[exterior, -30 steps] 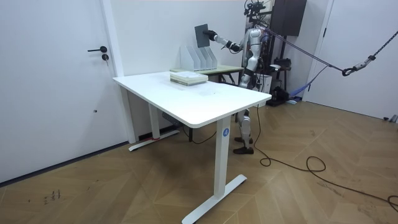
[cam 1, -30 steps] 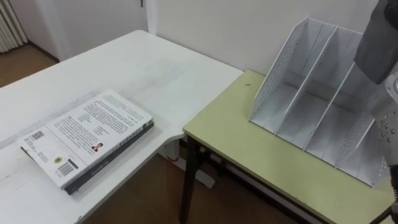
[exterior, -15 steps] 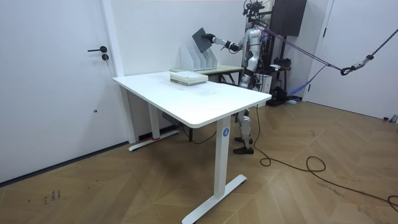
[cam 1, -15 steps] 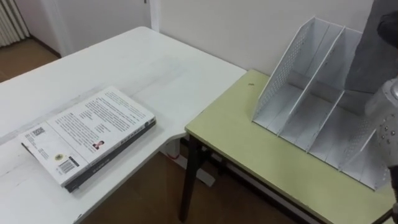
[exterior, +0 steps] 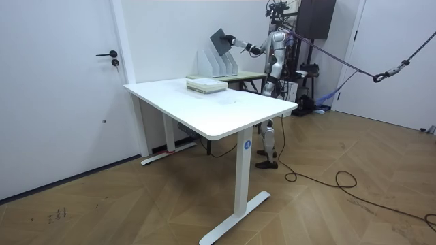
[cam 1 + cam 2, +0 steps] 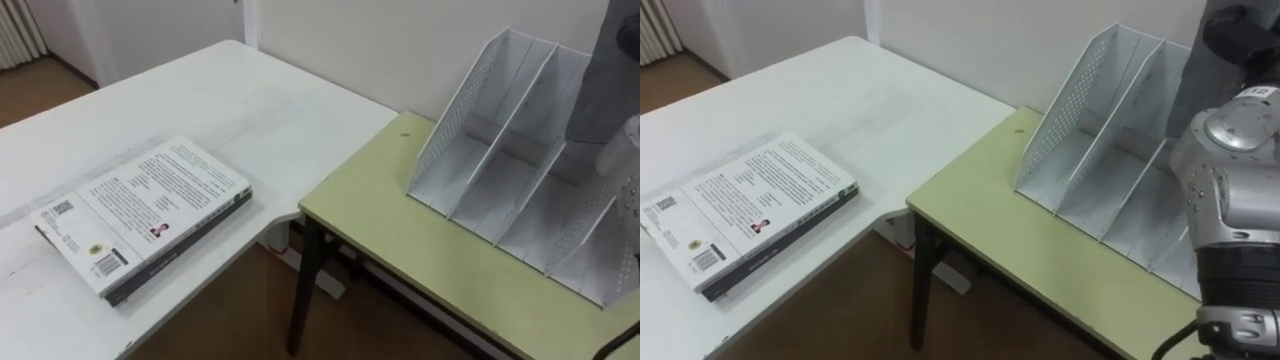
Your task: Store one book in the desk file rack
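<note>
1. Grey and flat, the book (image 6: 598, 95) is up in the air in my right robot hand (image 6: 1240, 30), whose fingers are pinched on its edge; it is not in the rack (image 6: 452, 115) yet.
2. In the room view the book hangs tilted, one corner pointing down, with my robot hand at its edge on the room view's right.
3. Just below my robot hand stands the rack, white and perforated, with upright dividers between slots that open upward and toward me.
4. From my eyes the book's lower edge crosses the slots nearest my robot hand; I cannot tell whether it touches the rack or hangs just above it.
5. Under the rack, below my robot hand and spreading out to its left, is the green tabletop (image 6: 400, 230).
6. Further left of my robot hand, and lower, the white tabletop (image 6: 230, 110) comes close to the green one at a corner.
7. On that white tabletop, well to the left of my robot hand and well apart from the rack, a stack (image 6: 140, 215) of books lies flat, a pale printed cover on top.
8. I stand upright beside the green tabletop, on the room view's right of it, turned toward the rack.
</note>
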